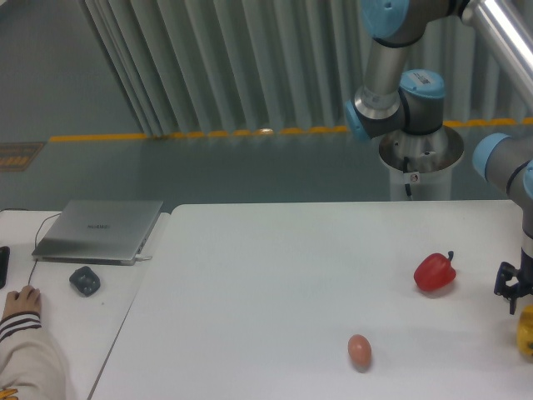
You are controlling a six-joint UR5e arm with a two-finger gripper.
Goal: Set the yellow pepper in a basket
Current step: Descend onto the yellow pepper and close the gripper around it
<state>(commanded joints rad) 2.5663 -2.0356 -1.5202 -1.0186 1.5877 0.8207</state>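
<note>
Faint lettering is seen on the lid of the closed silver laptop [100, 230], but it is too small to be read. A small tag hangs on the arm's pedestal [414, 171]; its markings cannot be made out either.

The end effector [510, 286] is found at the far right edge of the frame, dark in colour and largely cut off by the border. Its degree of opening cannot be told, and no grip on anything can be confirmed. The yellow pepper [525, 336] is located just below it at the right edge of the white worktop [275, 300], only partly in view; whether the two are touching cannot be determined.

The robot arm [500, 50] is observed reaching in from the upper right, with grey links and blue joint caps, its last segment dropping vertically towards the worktop along the right border.

A red pepper [435, 272] with a dark stem is noted on the worktop, near the end effector and to its left. A pinkish-brown egg [359, 351] lies nearer the front, well apart from both peppers. On the adjoining side table [100, 333] at the left, a dark computer mouse [85, 280] rests just in front of the laptop, and a person's hand [22, 302] with a striped cuff is laid on the surface near it.
</note>
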